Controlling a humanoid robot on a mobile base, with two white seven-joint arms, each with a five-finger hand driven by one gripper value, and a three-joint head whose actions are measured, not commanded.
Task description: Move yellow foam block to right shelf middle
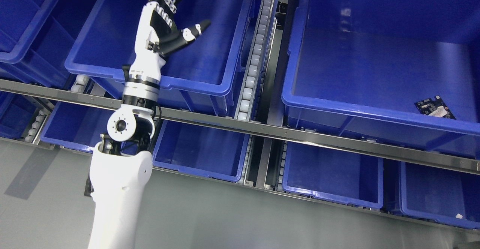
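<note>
1. The left hand (168,20) was raised over the blue bin (112,71) on the left of the middle shelf level. Its fingers were spread and its thumb (195,29) stuck out to the right. It held nothing.
2. The right arm did not show anywhere in the head view.
3. No yellow foam block could be seen: not in the left bin under the hand, not in the large right bin (375,110), not in the lower row of bins (198,166). Where it lay could not be told; parts of the bin interiors were hidden by the arm and by the frame edges.
4. The right bin held only a small circuit board (435,107) near its front right corner.
5. A roller track (255,57) and a metal rail (262,129) separated the two bins, the rail running across below them.
6. Judgement: with the block out of sight, its direction from the hand and its long axis could not be fixed. The destination lay well to the right of the left hand, across the roller track.
</note>
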